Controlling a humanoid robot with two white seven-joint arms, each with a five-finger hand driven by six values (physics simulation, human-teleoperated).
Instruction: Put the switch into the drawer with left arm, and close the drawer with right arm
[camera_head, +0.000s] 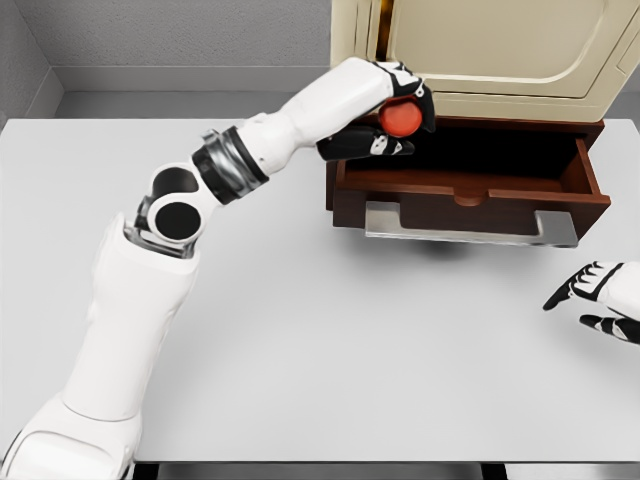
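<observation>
My left hand (398, 120) reaches across the table and hangs over the left end of the open drawer (470, 185). Its fingers are curled around a small red-orange round object (402, 118), the switch, held just above the drawer's dark inside. The drawer is dark brown wood, pulled out toward me, with a grey metal handle (470, 226) along its front. My right hand (600, 298) rests low at the right edge of the table, fingers relaxed and holding nothing, well below and to the right of the handle.
A cream-coloured cabinet (490, 50) stands at the back right, above the drawer. The white table (300, 330) stretches wide in front of me. Grey walls close off the back.
</observation>
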